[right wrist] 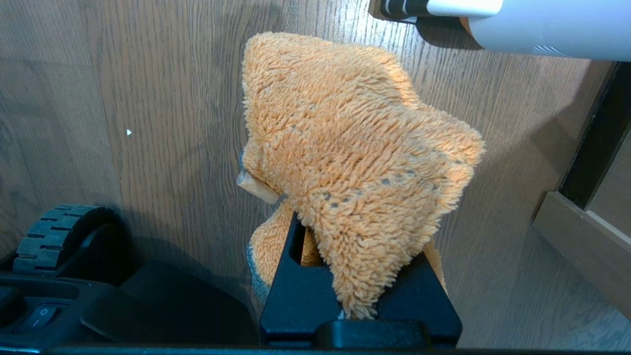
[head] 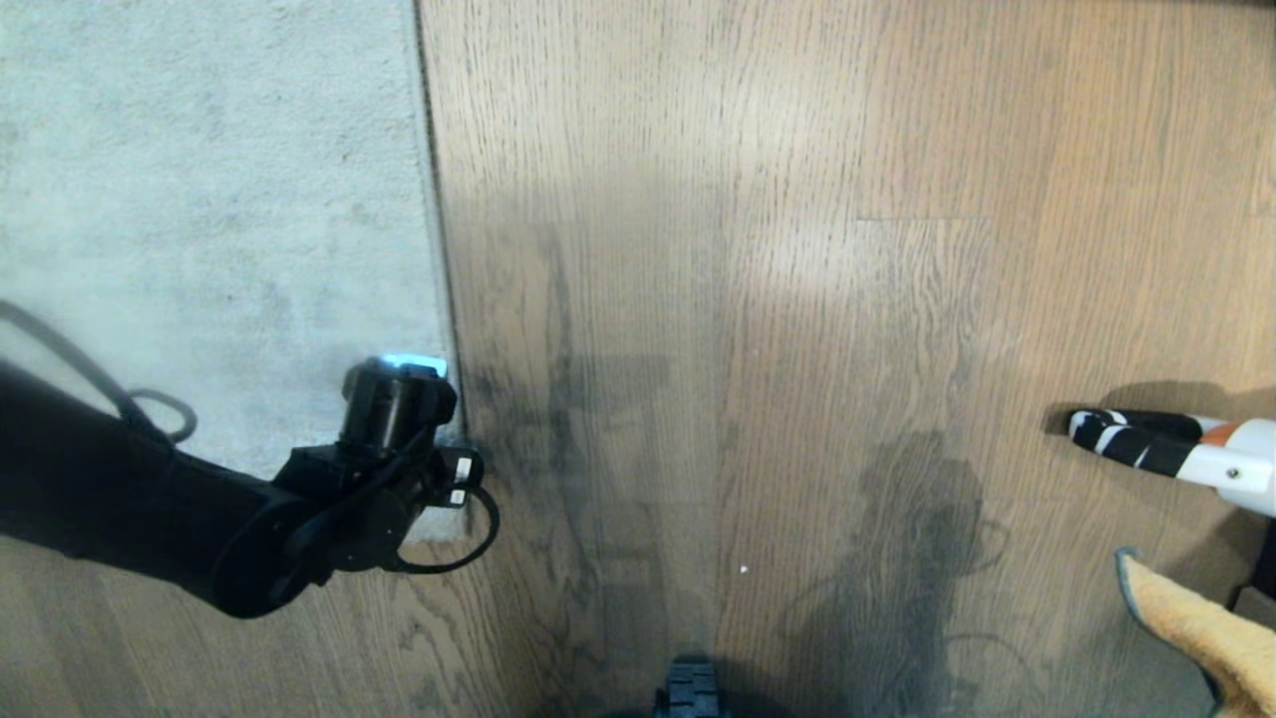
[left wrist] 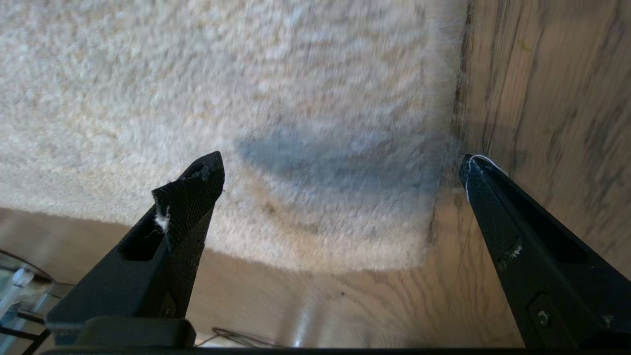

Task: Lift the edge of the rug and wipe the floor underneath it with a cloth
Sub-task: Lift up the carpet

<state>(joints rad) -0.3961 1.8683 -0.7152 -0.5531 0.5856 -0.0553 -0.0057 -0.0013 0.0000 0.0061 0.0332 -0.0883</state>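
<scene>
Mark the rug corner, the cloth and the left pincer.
rug [left wrist: 345, 236], left wrist view, near corner pile.
cloth [right wrist: 355, 148], right wrist view, fuzzy middle.
left pincer [left wrist: 340, 170], left wrist view, between open fingertips.

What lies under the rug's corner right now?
The rug lies flat on the floor, so whatever is beneath is covered. The open left gripper hovers above its corner.

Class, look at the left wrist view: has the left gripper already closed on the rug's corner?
No. The left gripper is wide open over the rug, one finger above the pile, the other above the floor.
</scene>
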